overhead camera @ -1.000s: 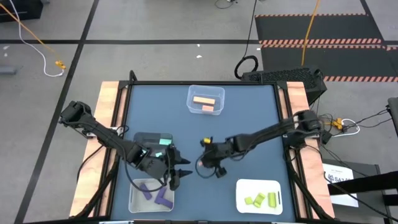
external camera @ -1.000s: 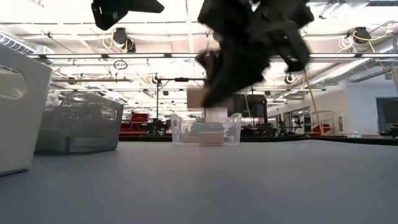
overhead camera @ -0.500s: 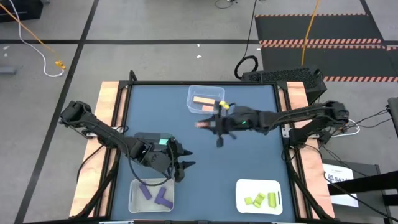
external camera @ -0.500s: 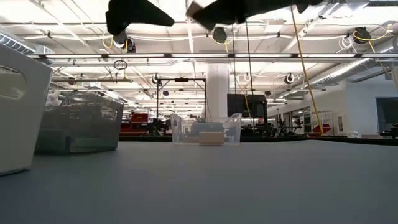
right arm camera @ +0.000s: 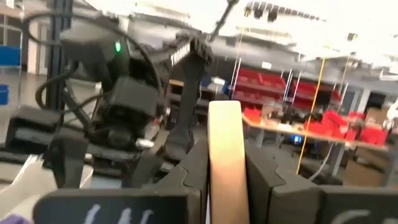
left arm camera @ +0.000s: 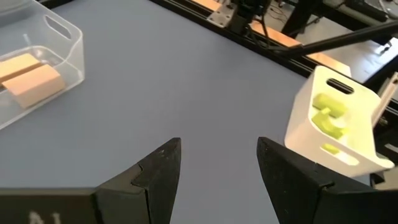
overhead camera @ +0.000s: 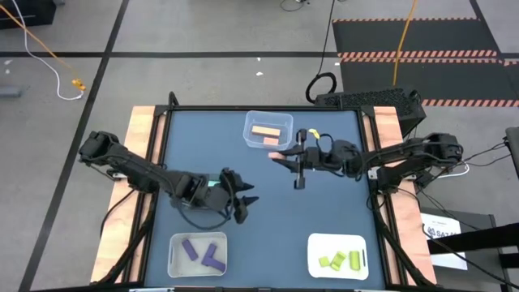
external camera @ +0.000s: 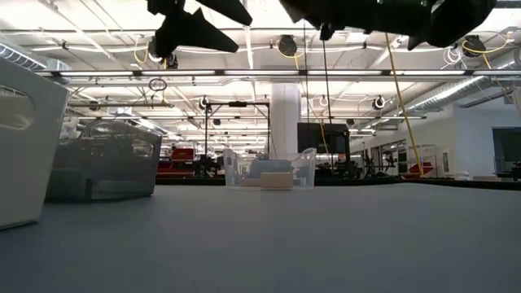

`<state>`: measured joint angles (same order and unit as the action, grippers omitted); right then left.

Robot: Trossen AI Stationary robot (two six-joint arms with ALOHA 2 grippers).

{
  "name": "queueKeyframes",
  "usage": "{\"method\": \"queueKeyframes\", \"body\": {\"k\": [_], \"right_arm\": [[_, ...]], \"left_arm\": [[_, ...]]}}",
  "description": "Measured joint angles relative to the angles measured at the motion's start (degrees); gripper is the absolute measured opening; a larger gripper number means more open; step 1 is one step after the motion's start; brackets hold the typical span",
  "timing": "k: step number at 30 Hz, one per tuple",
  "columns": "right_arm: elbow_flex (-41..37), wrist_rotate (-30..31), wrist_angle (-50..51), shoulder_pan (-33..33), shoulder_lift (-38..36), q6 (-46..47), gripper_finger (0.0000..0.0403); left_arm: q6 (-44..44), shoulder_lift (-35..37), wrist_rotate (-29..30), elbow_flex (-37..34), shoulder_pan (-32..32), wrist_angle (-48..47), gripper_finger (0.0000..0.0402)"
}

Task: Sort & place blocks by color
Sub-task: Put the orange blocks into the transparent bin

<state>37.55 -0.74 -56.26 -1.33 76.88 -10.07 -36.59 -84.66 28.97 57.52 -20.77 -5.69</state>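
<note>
1. High view: the right gripper (overhead camera: pixel 278 156) hung over the table (overhead camera: pixel 324 211), closed on a pale orange block (overhead camera: pixel 276 155), just beside the near rim of the clear bin (overhead camera: pixel 268 130) holding two more pale orange blocks (overhead camera: pixel 264 130). The left gripper (overhead camera: pixel 246 201) hovered with its fingers apart and nothing between them, off to the near left of the right gripper, with the purple blocks (overhead camera: pixel 203 255) in their bin (overhead camera: pixel 197 254) below and to its left. The yellow-green blocks (overhead camera: pixel 340 260) lay in the white bin (overhead camera: pixel 339 256) at the near right corner, well apart from both grippers.

2. Low view: both arms showed only as dark shapes at the upper edge. The clear bin (external camera: pixel 270 168) sat far across the table with a pale orange block (external camera: pixel 277 181) inside; a grey bin (external camera: pixel 103 161) stood at the left.

3. Left wrist view: the left gripper (left arm camera: pixel 219 163) stood open above bare table, the orange blocks (left arm camera: pixel 28 77) ahead to one side and the yellow-green blocks (left arm camera: pixel 328 113) to the other.

4. Right wrist view: the right gripper (right arm camera: pixel 227 163) pinched the upright pale orange block (right arm camera: pixel 226 162) between its fingers, with the left arm (right arm camera: pixel 118 93) beyond it.
</note>
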Motion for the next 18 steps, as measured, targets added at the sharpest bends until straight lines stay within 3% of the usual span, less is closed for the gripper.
{"method": "queueKeyframes", "body": {"k": [5,11,18], "right_arm": [[0.0,0.8,6.3,-3.1,0.0,3.0,0.0045],[0.0,1.3,12.0,-11.6,1.2,10.9,0.0045],[0.0,3.9,11.0,-18.5,9.0,12.8,0.0045]], "left_arm": [[-0.1,0.0,0.0,0.0,1.3,0.0,0.0212],[0.0,0.0,0.0,0.0,2.4,0.0,0.0212],[0.1,0.0,0.0,0.0,3.7,0.0,0.0212]]}}
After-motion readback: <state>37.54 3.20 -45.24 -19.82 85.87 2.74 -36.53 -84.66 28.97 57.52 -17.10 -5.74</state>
